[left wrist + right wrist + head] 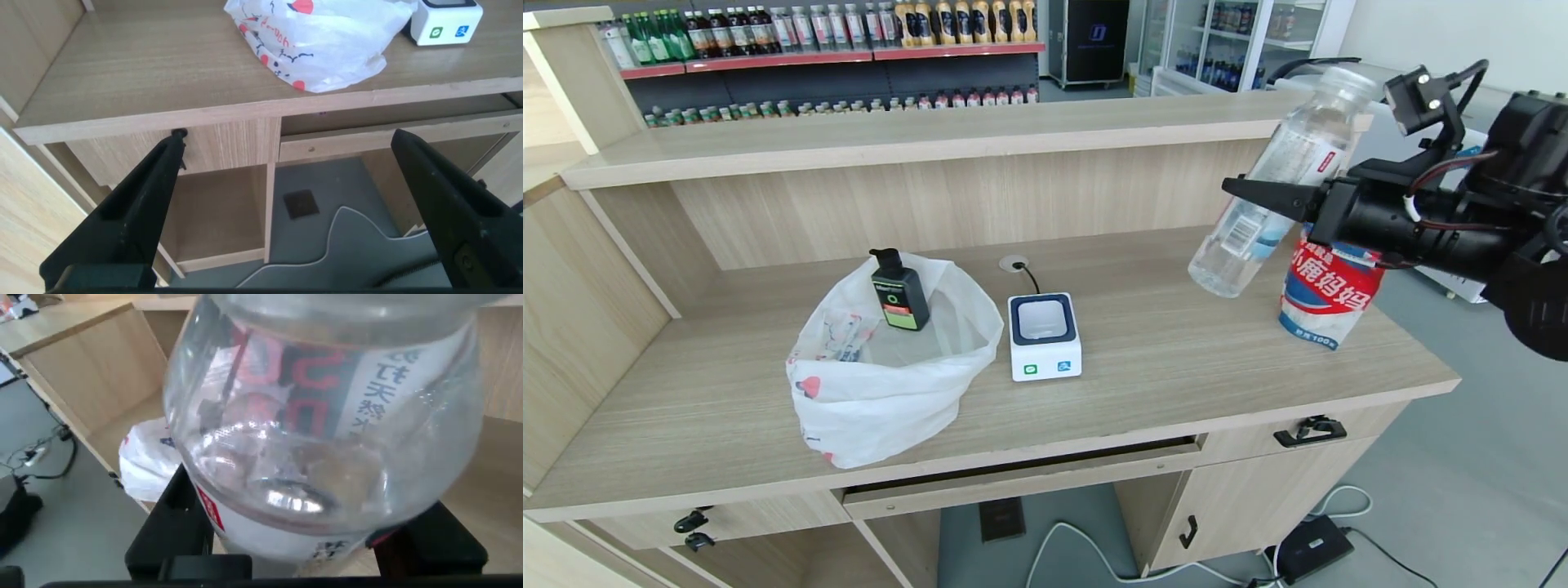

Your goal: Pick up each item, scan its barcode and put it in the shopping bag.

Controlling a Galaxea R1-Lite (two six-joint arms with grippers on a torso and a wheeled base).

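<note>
The right pincer grips the tilted clear bottle above the desk's right end; swung toward the scanner, it could slip or topple the red packet beside it; the left pincer gapes wide.

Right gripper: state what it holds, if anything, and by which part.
The right gripper holds a clear plastic bottle, tilted, gripped around its labelled midsection. The left gripper is open and holds nothing.
</note>
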